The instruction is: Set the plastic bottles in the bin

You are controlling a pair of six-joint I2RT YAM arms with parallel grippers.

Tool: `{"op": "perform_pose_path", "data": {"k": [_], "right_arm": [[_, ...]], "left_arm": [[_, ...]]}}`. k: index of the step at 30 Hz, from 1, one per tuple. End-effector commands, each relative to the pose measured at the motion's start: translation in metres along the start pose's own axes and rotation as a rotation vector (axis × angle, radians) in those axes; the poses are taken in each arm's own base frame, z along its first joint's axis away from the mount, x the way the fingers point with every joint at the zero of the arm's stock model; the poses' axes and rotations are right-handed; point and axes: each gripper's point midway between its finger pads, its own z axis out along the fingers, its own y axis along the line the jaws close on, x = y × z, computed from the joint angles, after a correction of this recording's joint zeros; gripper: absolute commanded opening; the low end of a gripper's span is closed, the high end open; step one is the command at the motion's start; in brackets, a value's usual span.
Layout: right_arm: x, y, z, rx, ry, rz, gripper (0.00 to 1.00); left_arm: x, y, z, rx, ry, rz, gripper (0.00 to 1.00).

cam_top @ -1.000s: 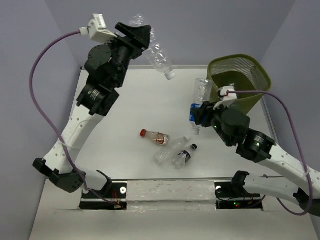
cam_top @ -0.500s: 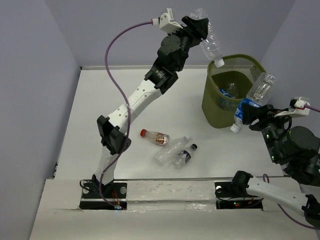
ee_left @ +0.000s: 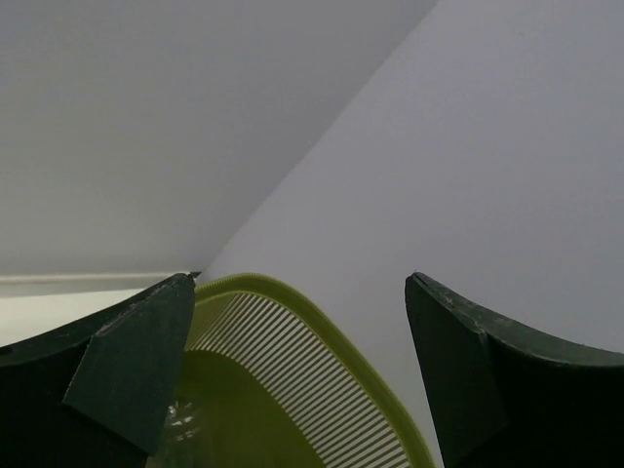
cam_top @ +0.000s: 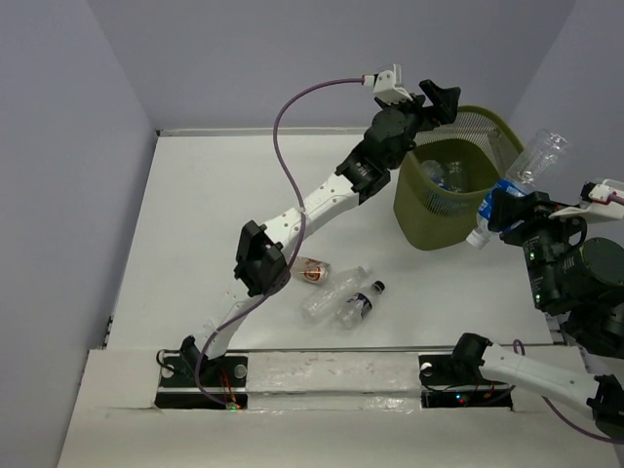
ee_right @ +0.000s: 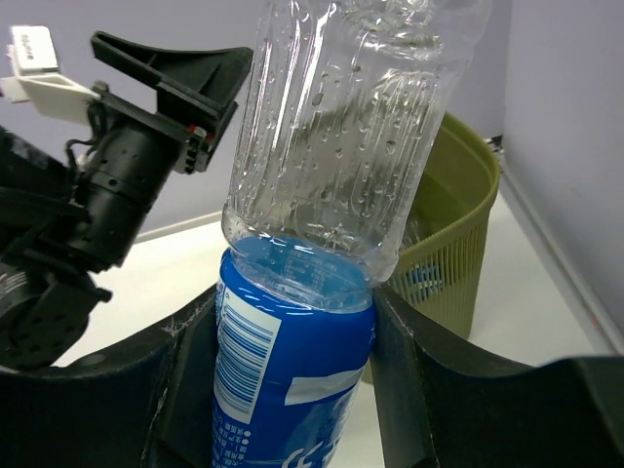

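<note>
The olive-green mesh bin (cam_top: pixel 508 137) stands at the back right, with several bottles (cam_top: pixel 452 176) lying inside it. My left gripper (cam_top: pixel 440 98) hangs over the bin's back-left rim, open and empty. In the left wrist view its fingers (ee_left: pixel 127 361) frame the bin's rim (ee_left: pixel 322 322). My right gripper (cam_top: pixel 502 211) is to the right of the bin, shut on a blue-labelled clear bottle (cam_top: pixel 517 185) that is tilted cap-down. The right wrist view shows that bottle (ee_right: pixel 292 361) clamped between the jaws. Three bottles lie on the table: a red-capped one (cam_top: pixel 312 272), a clear one (cam_top: pixel 330 293) and a dark-labelled one (cam_top: pixel 359 304).
The left arm (cam_top: pixel 322 200) stretches diagonally across the table and covers part of the red-capped bottle. Purple cables loop above both arms. Grey walls close in the table at the back and on both sides.
The left arm swung right to the bin and its jaws opened; the clear bottle it carried is gone from them. The right gripper carried its bottle from the bin's left to its right side.
</note>
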Motion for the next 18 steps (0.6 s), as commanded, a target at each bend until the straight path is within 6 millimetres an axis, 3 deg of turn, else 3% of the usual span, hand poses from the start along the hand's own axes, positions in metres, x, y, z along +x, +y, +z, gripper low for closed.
{"op": "perform_pose_path", "data": {"k": [1,2,5,7,9,10,12,13,14,15,16,18], "right_arm": [[-0.020,0.008,0.012,0.059,-0.059,-0.035,0.16],[-0.019,0.013,0.014,0.054,-0.063,-0.047,0.16],[-0.027,0.029,0.025,0.047,-0.109,-0.106,0.16],[-0.043,0.043,0.032,0.037,-0.161,-0.126,0.16],[-0.055,0.050,0.037,0.042,-0.187,-0.142,0.16],[-0.062,0.061,0.042,0.021,-0.197,-0.147,0.16],[-0.069,0.070,0.049,0.010,-0.220,-0.164,0.15],[-0.071,0.069,0.057,0.029,-0.233,-0.186,0.16],[-0.071,0.069,0.064,0.051,-0.233,-0.205,0.16],[-0.062,0.074,0.080,0.075,-0.219,-0.248,0.15],[-0.061,0.061,0.095,0.138,-0.224,-0.279,0.15],[-0.044,0.062,0.123,0.150,-0.195,-0.332,0.15]], "left_arm": [[-0.116,-0.071,-0.018,0.150,-0.219,-0.015,0.99],[-0.138,-0.083,-0.027,0.162,-0.243,0.017,0.99],[-0.175,-0.097,-0.054,0.162,-0.257,0.098,0.99],[-0.194,-0.092,-0.081,0.119,-0.233,0.177,0.99],[-0.194,-0.079,-0.102,0.082,-0.190,0.217,0.99],[-0.187,-0.063,-0.126,0.060,-0.137,0.250,0.99],[-0.175,-0.042,-0.150,0.020,-0.078,0.263,0.99],[-0.154,-0.017,-0.175,-0.017,0.001,0.274,0.99],[-0.144,-0.005,-0.188,-0.032,0.041,0.279,0.99],[-0.126,0.012,-0.202,-0.058,0.106,0.291,0.99],[-0.107,0.033,-0.227,-0.076,0.174,0.293,0.99],[-0.081,0.057,-0.257,-0.100,0.280,0.302,0.99]]}}
